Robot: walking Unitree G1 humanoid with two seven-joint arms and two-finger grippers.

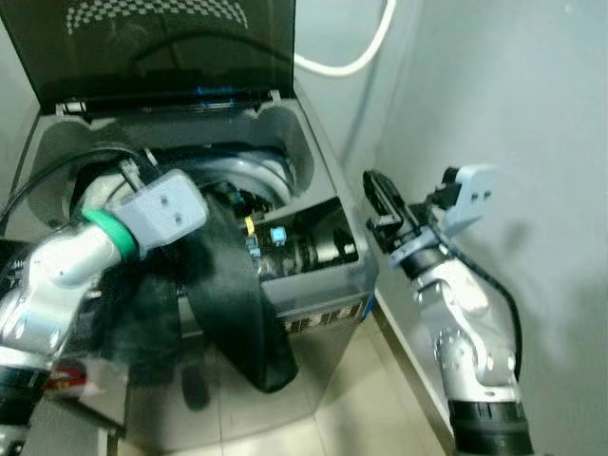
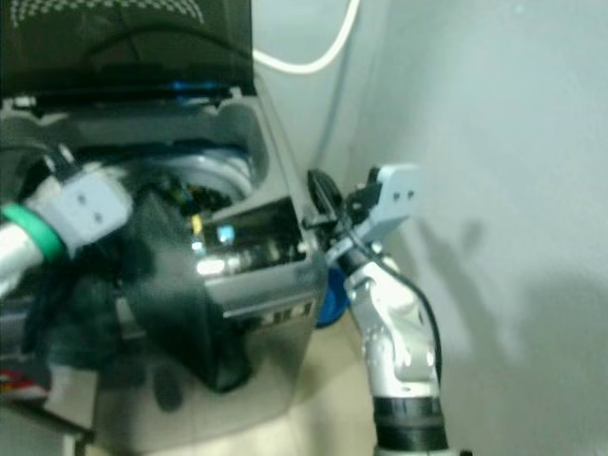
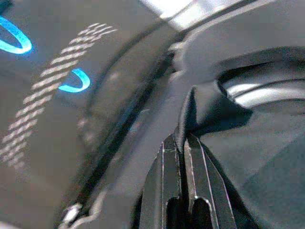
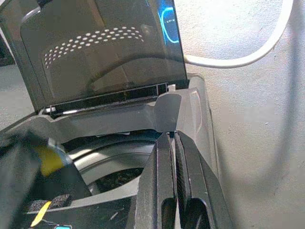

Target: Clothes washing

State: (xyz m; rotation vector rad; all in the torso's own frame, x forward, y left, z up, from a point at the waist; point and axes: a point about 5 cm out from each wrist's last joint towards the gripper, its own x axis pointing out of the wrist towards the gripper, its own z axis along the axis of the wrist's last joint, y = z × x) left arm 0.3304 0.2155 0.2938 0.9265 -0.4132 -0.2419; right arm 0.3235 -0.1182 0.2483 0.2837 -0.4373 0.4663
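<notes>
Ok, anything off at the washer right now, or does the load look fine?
The dark garment pinched in the left gripper is not in the drum: a long part drapes over the washer's front edge and hangs down its front panel. The right gripper is shut with nothing in it, beside the washer. Lid up.

silver arms (image 1: 57,275), green wrist ring (image 1: 119,236), black fingers (image 1: 383,204)

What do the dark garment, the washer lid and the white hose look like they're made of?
Garment: looks like soft, smooth woven fabric, slightly shiny; it drapes limply over the washer's front edge and folds where the left tool pinches it.
Lid: probably tinted glass or hard plastic, glossy; it reflects blue light and carries a printed dot pattern.
Hose: likely flexible plastic or rubber; it curves smoothly along the wall.
</notes>
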